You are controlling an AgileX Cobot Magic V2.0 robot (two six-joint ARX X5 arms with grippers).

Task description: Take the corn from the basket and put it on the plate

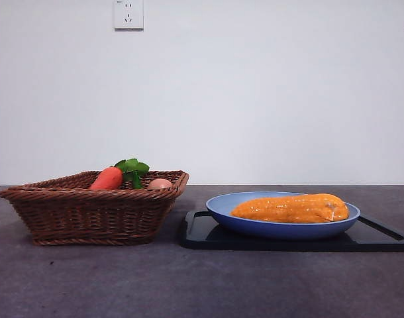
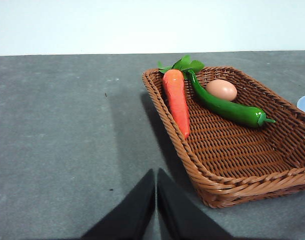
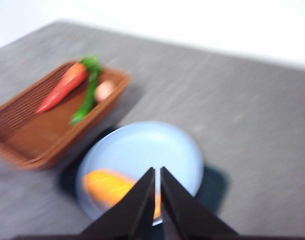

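Note:
The orange-yellow corn [image 1: 291, 208] lies lengthwise on the light-blue plate [image 1: 222, 207], partly seen behind my right jaws as the corn [image 3: 105, 186] on the plate [image 3: 152, 145]. The brown wicker basket [image 1: 89, 212] stands left of the plate; in the left wrist view the basket [image 2: 252, 180] holds no corn. My left gripper [image 2: 156, 175] is shut and empty over the bare table beside the basket. High above the plate, my right gripper [image 3: 158, 172] is shut and empty. Neither arm shows in the front view.
A carrot [image 2: 176, 100], a green pepper [image 2: 225, 107] and an egg [image 2: 221, 89] lie in the basket. A flat black tray [image 1: 387, 235] sits under the plate. The right wrist view is blurred. A white wall stands behind the grey table [image 1: 189, 285].

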